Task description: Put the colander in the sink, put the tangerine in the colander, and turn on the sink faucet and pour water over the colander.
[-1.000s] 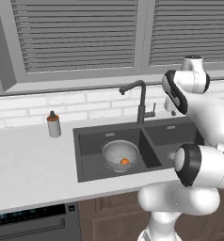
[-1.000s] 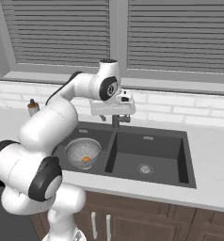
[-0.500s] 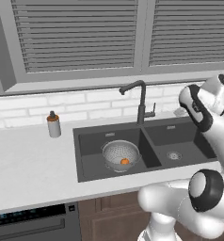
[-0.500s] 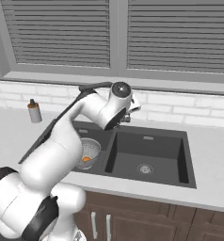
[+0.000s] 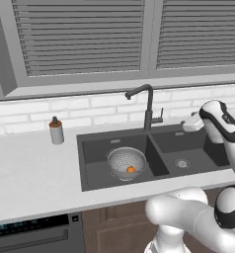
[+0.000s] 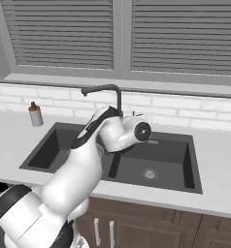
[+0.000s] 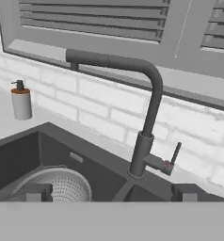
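Arm swung right; gripper [image 7: 109, 193] spread wide, empty, facing sink faucet [image 7: 142, 117]; bottle [image 7: 21, 100] left.

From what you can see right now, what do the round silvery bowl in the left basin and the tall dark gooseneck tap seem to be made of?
The round silvery perforated colander looks like thin metal mesh: pale grey with fine dotted holes, probably steel. The tall dark grey gooseneck faucet looks like matte coated metal: even charcoal colour, no bright reflections. As the scene is rendered, both are guesses.
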Robot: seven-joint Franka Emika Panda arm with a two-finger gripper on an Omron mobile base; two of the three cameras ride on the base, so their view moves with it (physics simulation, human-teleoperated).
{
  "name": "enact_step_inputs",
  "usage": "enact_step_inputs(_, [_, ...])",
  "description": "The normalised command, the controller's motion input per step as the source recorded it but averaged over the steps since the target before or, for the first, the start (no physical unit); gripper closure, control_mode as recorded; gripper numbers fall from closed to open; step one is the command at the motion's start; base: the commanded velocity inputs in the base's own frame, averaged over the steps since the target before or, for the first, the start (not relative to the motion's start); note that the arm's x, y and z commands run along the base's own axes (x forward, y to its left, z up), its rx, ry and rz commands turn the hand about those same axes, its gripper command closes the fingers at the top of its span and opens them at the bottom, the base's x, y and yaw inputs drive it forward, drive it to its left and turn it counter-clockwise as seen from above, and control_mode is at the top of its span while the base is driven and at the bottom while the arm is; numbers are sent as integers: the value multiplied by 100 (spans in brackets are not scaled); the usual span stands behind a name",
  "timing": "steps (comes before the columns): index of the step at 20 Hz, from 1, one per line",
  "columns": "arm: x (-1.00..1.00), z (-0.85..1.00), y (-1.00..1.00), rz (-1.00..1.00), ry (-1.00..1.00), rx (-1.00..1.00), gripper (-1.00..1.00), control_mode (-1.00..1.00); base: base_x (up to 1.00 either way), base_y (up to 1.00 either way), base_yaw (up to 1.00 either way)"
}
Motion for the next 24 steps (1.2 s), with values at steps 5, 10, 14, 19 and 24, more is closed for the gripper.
enact_step_inputs(5, [54,0,-4,0,-2,25,-100,-100,0,0,0])
enact_step_inputs(10, [13,-12,17,-1,-4,12,-100,-100,0,0,0])
enact_step_inputs(14, [25,-22,12,-8,-19,0,-100,-100,0,0,0])
enact_step_inputs(19, [35,-12,0,-7,-10,0,-100,-100,0,0,0])
enact_step_inputs(24, [39,-1,-3,-5,1,0,-100,-100,0,0,0])
